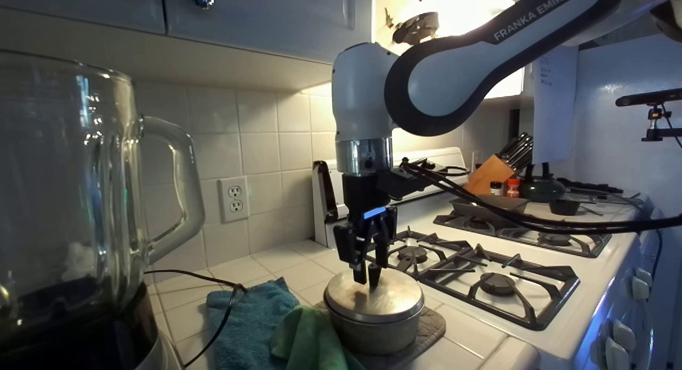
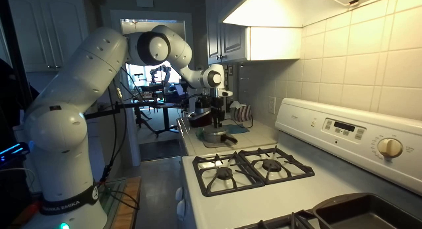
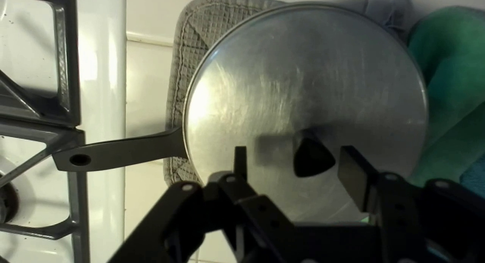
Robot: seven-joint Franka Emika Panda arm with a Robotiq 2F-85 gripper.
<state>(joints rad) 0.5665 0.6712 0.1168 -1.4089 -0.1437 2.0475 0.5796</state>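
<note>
A round metal pot [image 1: 375, 332] with a silver lid [image 3: 303, 77] sits on a grey quilted pad [image 3: 193, 32]; the pot [image 2: 212, 137] also shows in an exterior view. A black, roughly triangular knob [image 3: 312, 158] stands on the lid. The pot's dark handle [image 3: 121, 152] reaches toward the stove. My gripper [image 3: 293, 160] is open and empty, pointing down over the lid. In the wrist view the knob lies between the two fingers, nearer the right-hand one, with gaps on both sides. In an exterior view the fingertips of the gripper [image 1: 368, 268] are close by the knob [image 1: 375, 275].
A green cloth [image 1: 309, 335] and a blue towel [image 1: 248, 319] lie beside the pot. A glass blender [image 1: 69, 173] stands on the counter. The stove has black burner grates [image 2: 224, 174] and a baking pan [image 2: 366, 209]. A knife block [image 1: 487, 175] stands farther back.
</note>
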